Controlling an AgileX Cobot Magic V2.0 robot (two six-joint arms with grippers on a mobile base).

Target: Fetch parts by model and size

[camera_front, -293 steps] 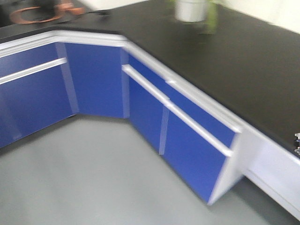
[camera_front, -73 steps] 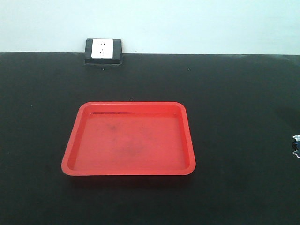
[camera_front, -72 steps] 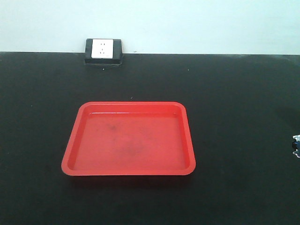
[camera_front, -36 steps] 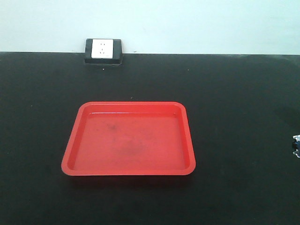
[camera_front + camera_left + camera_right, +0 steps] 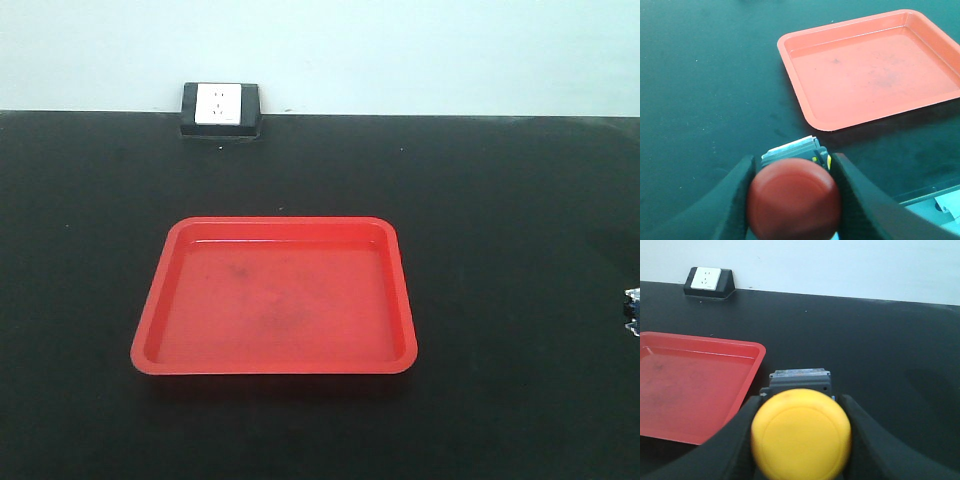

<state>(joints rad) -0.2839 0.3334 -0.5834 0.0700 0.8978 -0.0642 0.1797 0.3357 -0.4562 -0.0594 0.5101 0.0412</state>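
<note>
1. Left gripper (image 5: 792,170) clamped on the red switch (image 5: 794,205), with dark fingers (image 5: 735,200) pressed against both sides of the round mushroom cap.
2. Greyish base of that switch poking out beyond the cap, with small yellow marks on it.
3. Held above the black countertop (image 5: 705,75), near the corner of the red tray (image 5: 865,70) but not over it.
4. Right gripper (image 5: 800,400) likewise closed around the yellow switch (image 5: 800,432), one finger on each side of the cap.
5. Dark blocky base visible past the yellow cap, a blue strip along its top edge.
6. Carried just beside the tray's near right corner in the right wrist view, above bare countertop.
7. Tray lying flat and square-on in the front view, only faint dark smudges on its floor.
8. White wall socket (image 5: 220,105) in a dark housing at the back edge of the countertop, against the pale wall, well apart from the tray.
9. Neither arm nor the red switch visible from the front camera, only the tip of the yellow switch's base at the right edge.
10. Pale blue-white object (image 5: 940,200) at the lower right of the left wrist view, too cropped to identify.
</note>
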